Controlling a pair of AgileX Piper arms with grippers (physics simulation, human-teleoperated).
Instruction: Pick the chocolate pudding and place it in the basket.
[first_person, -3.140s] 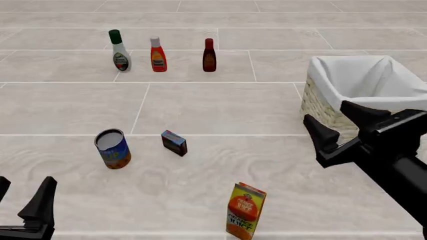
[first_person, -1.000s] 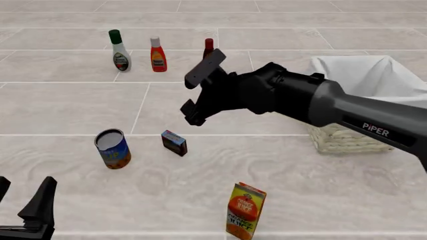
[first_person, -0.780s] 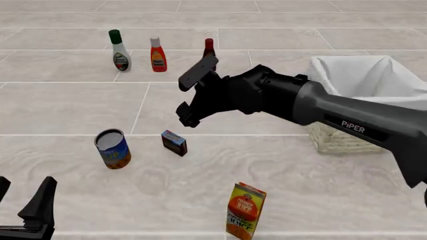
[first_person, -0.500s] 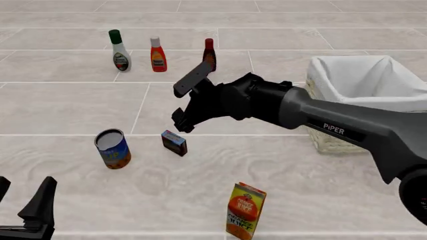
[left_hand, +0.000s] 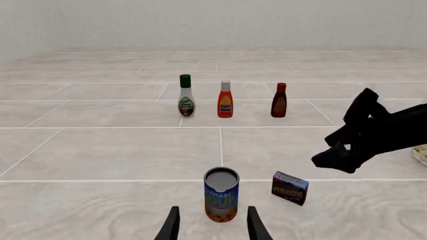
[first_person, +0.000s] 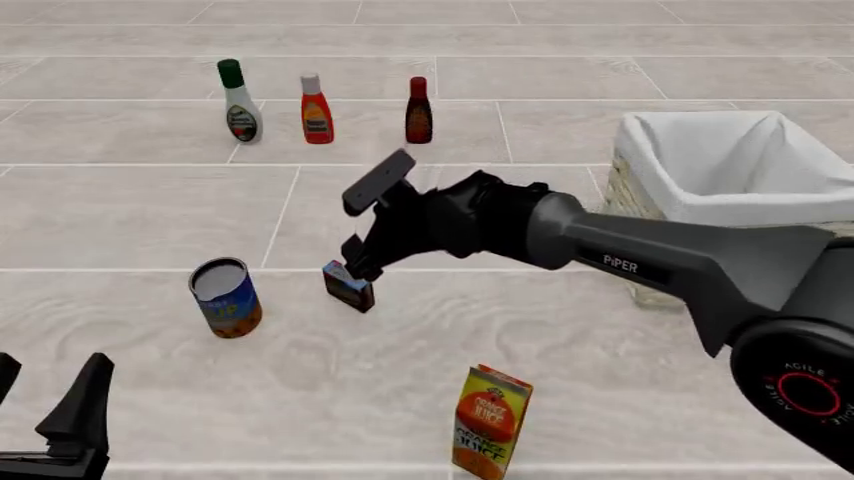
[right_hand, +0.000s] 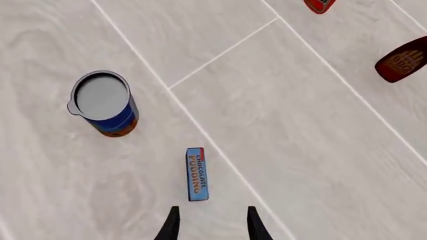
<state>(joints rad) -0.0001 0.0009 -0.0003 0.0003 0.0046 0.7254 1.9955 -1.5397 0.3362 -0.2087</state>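
The chocolate pudding (first_person: 350, 288), a small dark brown carton with a light blue top, stands on the tiled surface right of the can; it also shows in the left wrist view (left_hand: 289, 187) and the right wrist view (right_hand: 195, 173). My right gripper (first_person: 364, 220) is open and empty, just above and slightly behind the pudding, apart from it; in its wrist view (right_hand: 211, 225) the pudding lies just ahead of the fingertips. The basket (first_person: 694, 205), wicker with white lining, stands at the right. My left gripper (first_person: 47, 405) is open and empty at the near left.
A blue-and-orange can (first_person: 224, 297) stands left of the pudding. An orange juice carton (first_person: 491, 420) stands near the front. Three bottles stand at the back: white with green cap (first_person: 240, 102), red (first_person: 316, 110), dark brown (first_person: 418, 110).
My right arm has swung from beside the basket leftward and down, stopping just above the pudding. The left gripper and all objects have not moved.
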